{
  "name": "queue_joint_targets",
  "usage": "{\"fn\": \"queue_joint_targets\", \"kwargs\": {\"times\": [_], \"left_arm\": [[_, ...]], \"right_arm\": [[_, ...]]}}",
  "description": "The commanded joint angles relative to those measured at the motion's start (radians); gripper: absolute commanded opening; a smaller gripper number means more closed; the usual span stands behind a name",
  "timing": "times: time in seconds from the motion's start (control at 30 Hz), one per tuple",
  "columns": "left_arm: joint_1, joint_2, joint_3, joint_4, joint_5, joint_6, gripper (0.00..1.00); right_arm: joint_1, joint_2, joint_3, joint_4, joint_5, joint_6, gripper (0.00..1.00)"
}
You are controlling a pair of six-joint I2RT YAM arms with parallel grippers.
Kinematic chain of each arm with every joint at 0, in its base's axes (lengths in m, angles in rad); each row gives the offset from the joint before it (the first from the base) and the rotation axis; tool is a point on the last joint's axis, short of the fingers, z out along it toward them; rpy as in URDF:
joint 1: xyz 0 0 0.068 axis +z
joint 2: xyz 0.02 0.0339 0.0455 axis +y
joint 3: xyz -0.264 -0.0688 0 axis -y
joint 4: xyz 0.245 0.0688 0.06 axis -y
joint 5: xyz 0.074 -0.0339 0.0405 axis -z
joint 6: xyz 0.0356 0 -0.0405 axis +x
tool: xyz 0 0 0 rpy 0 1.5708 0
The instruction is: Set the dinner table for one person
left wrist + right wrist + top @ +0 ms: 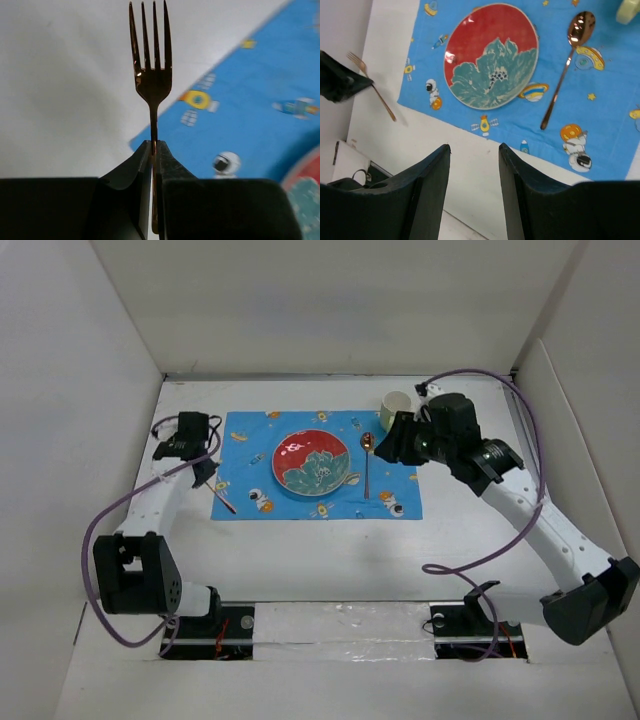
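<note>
The white dinner table (330, 550) carries a blue cartoon-print cloth (320, 465) with a red and teal plate (311, 462) in its middle. A copper spoon (367, 465) lies on the cloth right of the plate. My left gripper (207, 468) is shut on a copper fork (152, 75) by its handle, held over the cloth's left edge (250, 110), tines pointing away. My right gripper (474, 147) is open and empty, above the cloth's right part (392, 443). The right wrist view shows the plate (491, 55), spoon (567, 65) and fork (372, 85).
A pale yellow-green cup (396, 403) stands at the cloth's far right corner, close to my right gripper. White upright panels (80, 440) close in the table's left, back and right sides. Purple cables loop beside both arms.
</note>
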Motion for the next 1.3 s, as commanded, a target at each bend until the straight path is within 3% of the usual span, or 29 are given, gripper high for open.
{"fn": "queue_joint_targets", "kwargs": {"times": [0.0,0.2,0.4,0.47,0.57,0.77,1.27], "left_arm": [[-0.115,-0.073,0.141,-0.029,-0.057,0.138,0.00],[-0.315,0.119,0.342,-0.030,-0.093,0.319,0.00],[-0.339,0.293,0.489,-0.004,-0.076,0.425,0.00],[-0.339,0.319,0.505,0.000,-0.094,0.443,0.00],[-0.339,0.370,0.526,0.008,-0.113,0.481,0.00],[-0.358,0.441,0.558,0.028,-0.123,0.515,0.00],[-0.378,0.526,0.502,0.135,-0.074,0.514,0.00]], "right_arm": [[-0.017,-0.055,-0.097,0.013,-0.039,0.002,0.49],[-0.048,-0.100,-0.147,-0.017,-0.036,-0.004,0.49],[-0.058,-0.152,-0.168,-0.062,0.009,-0.005,0.48],[-0.058,-0.172,-0.192,-0.063,0.021,-0.007,0.42],[-0.069,-0.207,-0.212,-0.078,0.027,-0.021,0.40],[-0.098,-0.232,-0.243,-0.092,0.035,-0.021,0.50],[-0.108,-0.264,-0.266,-0.129,0.052,-0.021,0.51]]}}
